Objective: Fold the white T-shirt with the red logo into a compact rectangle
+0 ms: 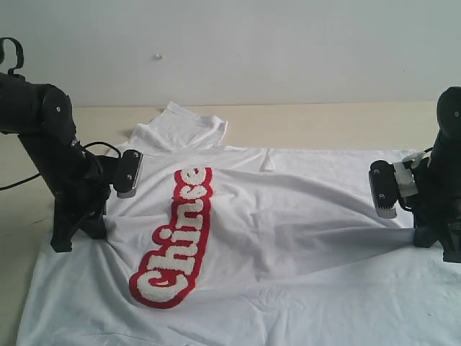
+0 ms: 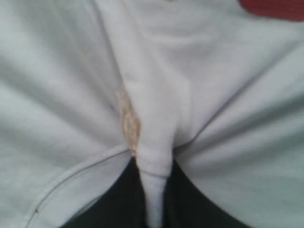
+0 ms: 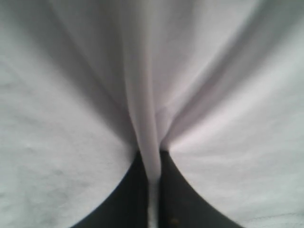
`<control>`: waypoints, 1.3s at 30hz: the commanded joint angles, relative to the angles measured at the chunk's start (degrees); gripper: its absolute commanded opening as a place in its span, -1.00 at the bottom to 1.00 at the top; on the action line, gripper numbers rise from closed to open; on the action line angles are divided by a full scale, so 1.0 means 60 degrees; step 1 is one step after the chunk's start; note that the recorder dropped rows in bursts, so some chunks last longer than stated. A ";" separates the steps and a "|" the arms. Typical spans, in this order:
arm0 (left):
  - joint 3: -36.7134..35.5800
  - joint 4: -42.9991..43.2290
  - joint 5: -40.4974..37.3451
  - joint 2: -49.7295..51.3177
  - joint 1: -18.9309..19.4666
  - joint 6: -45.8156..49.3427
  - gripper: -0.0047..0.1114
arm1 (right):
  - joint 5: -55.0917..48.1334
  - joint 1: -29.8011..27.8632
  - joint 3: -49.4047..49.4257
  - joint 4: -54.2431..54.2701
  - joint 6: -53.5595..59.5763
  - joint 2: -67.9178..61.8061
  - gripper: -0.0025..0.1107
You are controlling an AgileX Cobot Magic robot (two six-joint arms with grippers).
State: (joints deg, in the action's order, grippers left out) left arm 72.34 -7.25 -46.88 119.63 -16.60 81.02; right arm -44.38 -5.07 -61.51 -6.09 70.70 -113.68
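The white T-shirt [image 1: 288, 238] lies spread over the table, with the red logo [image 1: 176, 238] running as a strip from mid-left toward the front. My left gripper [image 1: 97, 216] is down at the shirt's left edge, shut on a pinched ridge of white cloth [image 2: 154, 166]; an orange tag [image 2: 129, 124] shows beside that ridge and a corner of the red logo [image 2: 273, 8] is in that view. My right gripper [image 1: 425, 231] is at the shirt's right edge, shut on a thin fold of cloth [image 3: 151, 161]. The cloth between the two grips is pulled into taut creases.
The beige table [image 1: 346, 122] runs behind the shirt to a pale wall. A bunched sleeve [image 1: 180, 126] sticks up at the back left. A black cable [image 1: 21, 180] trails beside the left arm's base.
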 commanded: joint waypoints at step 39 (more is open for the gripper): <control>0.1069 0.0890 -0.3565 -0.6687 0.0764 -0.0595 -0.90 | -0.1766 -0.0041 -0.1253 0.1592 -0.0089 0.6196 -0.96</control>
State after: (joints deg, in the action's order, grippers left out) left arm 78.41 -1.65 -66.05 81.78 -12.26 79.03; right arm -51.61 -5.07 -68.65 1.08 70.48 -77.85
